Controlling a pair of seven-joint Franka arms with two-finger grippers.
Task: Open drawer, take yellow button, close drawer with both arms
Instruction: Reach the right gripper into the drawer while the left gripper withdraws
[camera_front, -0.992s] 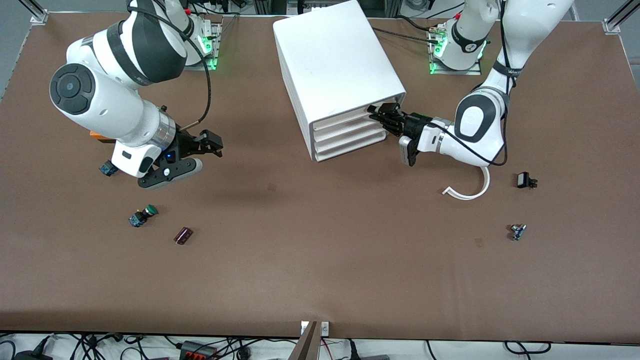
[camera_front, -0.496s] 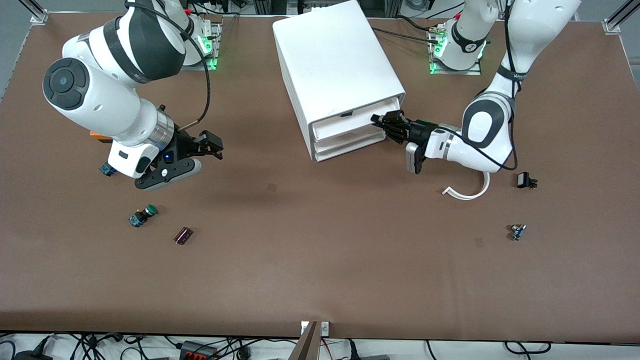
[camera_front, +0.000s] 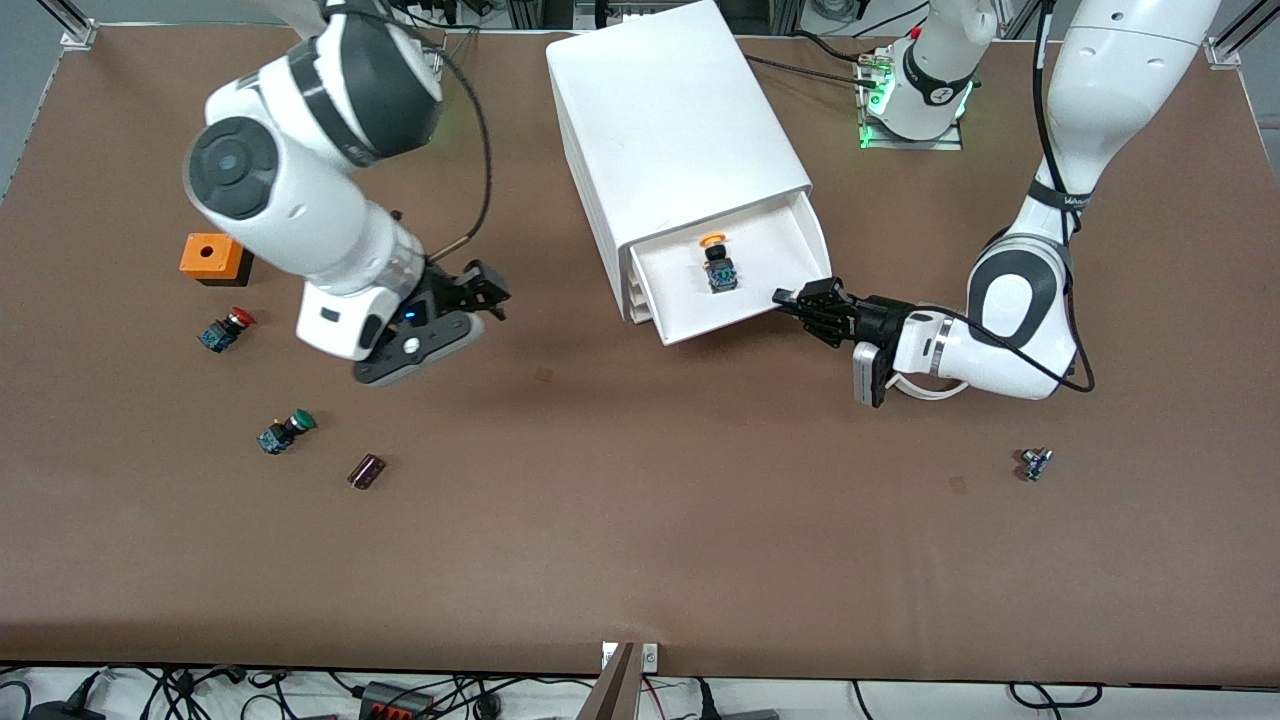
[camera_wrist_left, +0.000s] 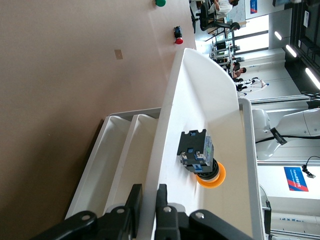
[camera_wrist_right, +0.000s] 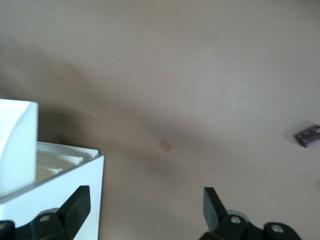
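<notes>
The white cabinet (camera_front: 670, 110) stands at the table's middle, near the bases. Its top drawer (camera_front: 685, 300) is pulled out. The orange-capped button (camera_front: 716, 263) lies inside it, cap toward the cabinet. My left gripper (camera_front: 797, 301) is shut on the drawer's front wall at the corner toward the left arm's end. In the left wrist view my left gripper (camera_wrist_left: 148, 194) pinches that wall (camera_wrist_left: 200, 85), with the button (camera_wrist_left: 200, 156) just inside. My right gripper (camera_front: 488, 292) is open and empty over the table beside the cabinet. The right wrist view shows my right gripper (camera_wrist_right: 146, 196) over bare mat by the cabinet's corner (camera_wrist_right: 60, 180).
Toward the right arm's end lie an orange box (camera_front: 213, 257), a red-capped button (camera_front: 225, 328), a green-capped button (camera_front: 285, 430) and a small dark part (camera_front: 366, 470). A white curved strip (camera_front: 925, 390) lies under the left forearm. A small part (camera_front: 1035, 463) lies nearer the camera.
My left gripper has pulled the top drawer out toward the camera, uncovering the orange-capped button. My right arm has swung toward the cabinet, uncovering the orange box and the red-capped button.
</notes>
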